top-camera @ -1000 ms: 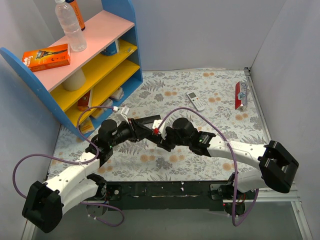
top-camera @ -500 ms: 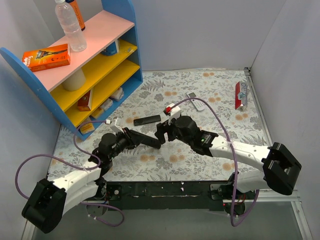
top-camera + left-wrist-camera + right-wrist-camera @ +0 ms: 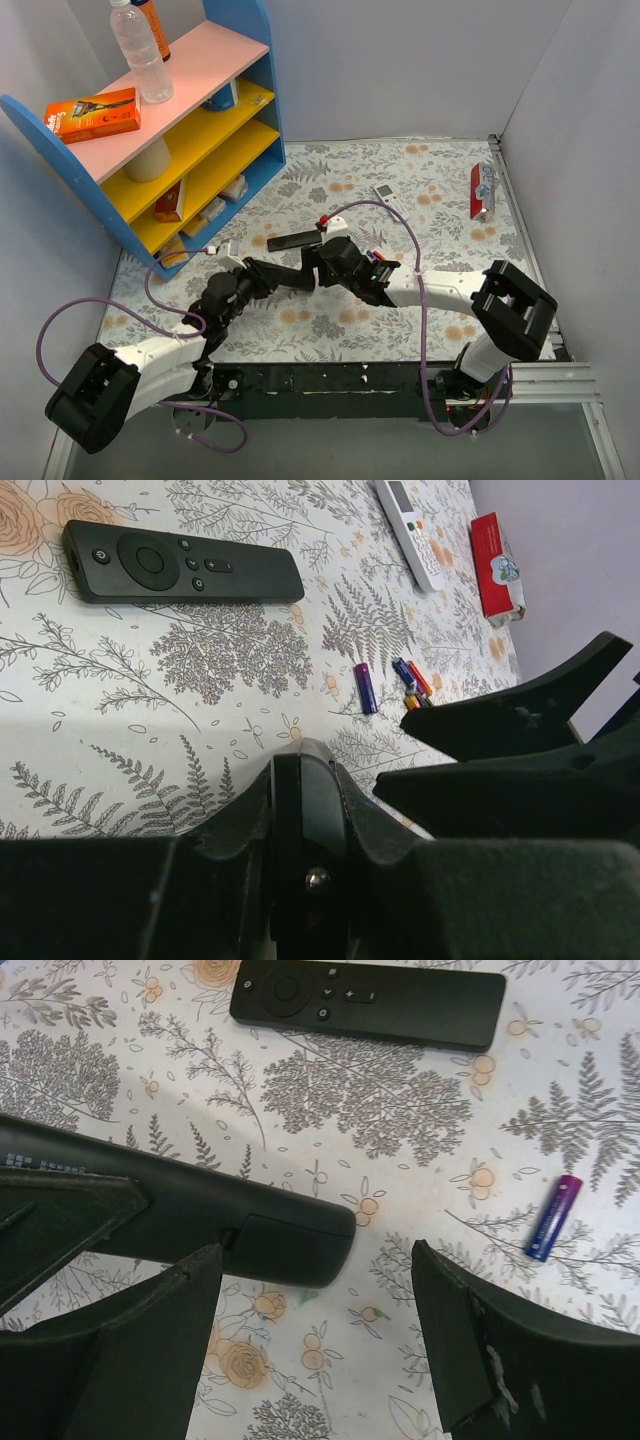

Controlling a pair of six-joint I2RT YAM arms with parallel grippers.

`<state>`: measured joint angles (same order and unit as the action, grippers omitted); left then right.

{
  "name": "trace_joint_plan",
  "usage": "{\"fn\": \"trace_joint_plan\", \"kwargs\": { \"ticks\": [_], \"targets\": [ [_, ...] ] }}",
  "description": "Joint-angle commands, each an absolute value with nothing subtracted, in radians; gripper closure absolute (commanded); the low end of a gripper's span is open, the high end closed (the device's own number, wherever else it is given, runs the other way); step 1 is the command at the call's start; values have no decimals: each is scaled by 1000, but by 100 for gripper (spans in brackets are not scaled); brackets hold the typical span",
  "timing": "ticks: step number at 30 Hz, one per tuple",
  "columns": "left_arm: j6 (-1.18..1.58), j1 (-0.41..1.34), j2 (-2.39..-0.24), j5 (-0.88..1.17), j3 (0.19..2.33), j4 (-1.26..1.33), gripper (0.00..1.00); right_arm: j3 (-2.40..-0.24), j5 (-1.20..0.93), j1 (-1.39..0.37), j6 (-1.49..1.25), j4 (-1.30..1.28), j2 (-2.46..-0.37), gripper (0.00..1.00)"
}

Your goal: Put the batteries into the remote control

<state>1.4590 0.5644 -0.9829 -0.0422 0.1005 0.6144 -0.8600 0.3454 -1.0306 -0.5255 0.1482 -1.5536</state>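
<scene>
My left gripper (image 3: pixel 255 276) is shut on the long black remote control (image 3: pixel 288 277) and holds it above the table. Its plain back faces up, with a cover seam near its free end (image 3: pixel 285 1243). In the left wrist view the remote (image 3: pixel 305 810) stands edge-on between the fingers. My right gripper (image 3: pixel 317 1260) is open, its fingers on either side of that free end without touching it; from above it (image 3: pixel 318 264) meets the remote's tip. Batteries lie on the table: a purple one (image 3: pixel 366 688) (image 3: pixel 553 1218) and a small cluster (image 3: pixel 412 680).
A second black remote (image 3: pixel 295 240) (image 3: pixel 180 565) (image 3: pixel 365 1005) lies buttons-up just beyond the grippers. A white remote (image 3: pixel 386 192) (image 3: pixel 410 530) and a red pack (image 3: pixel 482 190) lie farther back right. The blue shelf unit (image 3: pixel 200 150) stands at the back left.
The right gripper let go of the remote control and opened wide. The left arm drew the remote back and down. The right gripper now sits open at the remote's free end.
</scene>
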Motion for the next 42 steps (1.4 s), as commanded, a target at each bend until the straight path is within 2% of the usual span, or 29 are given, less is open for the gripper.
{"fn": "trace_joint_plan", "kwargs": {
  "ticks": [1, 25, 35, 42],
  "targets": [
    [1450, 580, -991, -121, 140, 568, 100, -919, 368, -1055, -592, 175, -1594, 19],
    [1483, 614, -989, -164, 196, 437, 100, -922, 391, -1063, -632, 242, -1669, 29],
    [1485, 626, -997, -167, 207, 425, 100, -908, 394, -1055, -632, 248, -1695, 41],
    [1488, 634, -997, -167, 215, 417, 100, -922, 385, -1052, -617, 232, -1721, 45]
  ]
}}
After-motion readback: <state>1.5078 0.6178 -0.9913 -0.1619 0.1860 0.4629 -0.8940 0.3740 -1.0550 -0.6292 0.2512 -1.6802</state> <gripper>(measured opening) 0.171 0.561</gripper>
